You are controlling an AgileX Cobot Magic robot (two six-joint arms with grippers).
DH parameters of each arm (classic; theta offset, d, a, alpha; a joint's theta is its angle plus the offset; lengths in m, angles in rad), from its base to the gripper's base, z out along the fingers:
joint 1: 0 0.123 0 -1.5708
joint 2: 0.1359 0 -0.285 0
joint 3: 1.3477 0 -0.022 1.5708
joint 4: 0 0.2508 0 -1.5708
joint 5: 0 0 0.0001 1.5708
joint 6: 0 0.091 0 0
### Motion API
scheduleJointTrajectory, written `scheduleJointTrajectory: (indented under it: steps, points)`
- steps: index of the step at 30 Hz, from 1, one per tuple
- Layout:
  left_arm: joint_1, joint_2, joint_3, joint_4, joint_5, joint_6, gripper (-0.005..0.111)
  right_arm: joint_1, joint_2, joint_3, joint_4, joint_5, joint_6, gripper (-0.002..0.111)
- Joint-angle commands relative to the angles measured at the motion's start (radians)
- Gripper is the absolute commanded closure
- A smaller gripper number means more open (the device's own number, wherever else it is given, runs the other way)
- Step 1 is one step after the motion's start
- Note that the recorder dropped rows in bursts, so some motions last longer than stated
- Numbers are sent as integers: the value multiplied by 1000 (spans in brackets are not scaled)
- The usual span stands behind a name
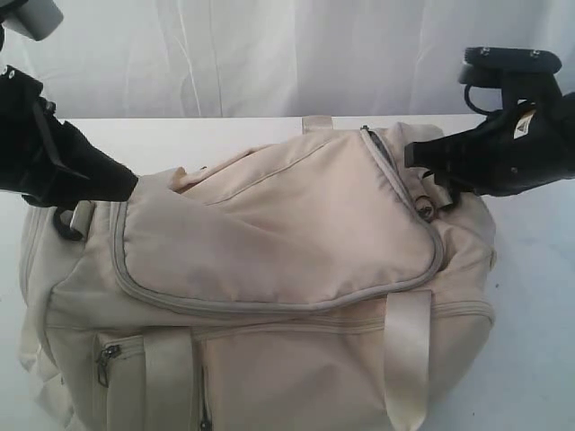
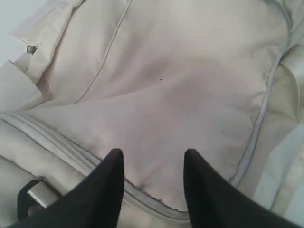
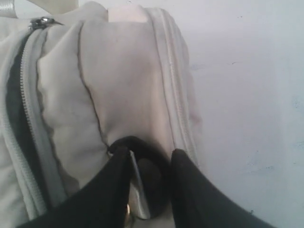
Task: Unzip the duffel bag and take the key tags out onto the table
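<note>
A: Entry. Where is the bag?

B: Bag (image 1: 296, 350) lies on the bench (image 1: 539, 296), long side toward the near edge. It spans most of the width in view. Its big flap (image 1: 287, 224) faces up.

A: Zip?

B: Zip (image 1: 378, 148) is parted at the flap's far right corner. Dark lining (image 3: 13, 95) shows in the gap. Along the flap's near edge it looks closed.

A: Left fingers?

B: Left fingers (image 2: 118, 164) are at the bag's left end, over the flap just beside the zip. They stand well apart, with flat cloth and the zip under the gap. They have hold of nothing. I cannot tell whether the tips touch the cloth.

A: Right fingers?

B: Right fingers (image 3: 178, 164) are at the bag's right end, below the parted corner. The gap is narrow. A black ring (image 3: 142, 140) on the bag arches over the tips, and a beige cloth tab (image 3: 137, 199) sits between them.

A: Gripped?

B: Cannot tell. They straddle the ring closely, but the view does not show whether they pinch it.
</note>
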Motion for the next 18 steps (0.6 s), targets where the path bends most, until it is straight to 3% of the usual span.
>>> scheduleJointTrajectory:
  steps: [1,10,18]
  points:
    - [0,-8,8,-15,11,-1,61,-1,-47,-43,46,82,-10,85]
    - [0,-8,8,-19,13,-1,61,-1,-30,-75,191,249,-19,84]
    - [0,-8,8,-20,13,-1,61,-1,21,-75,254,262,-40,70]
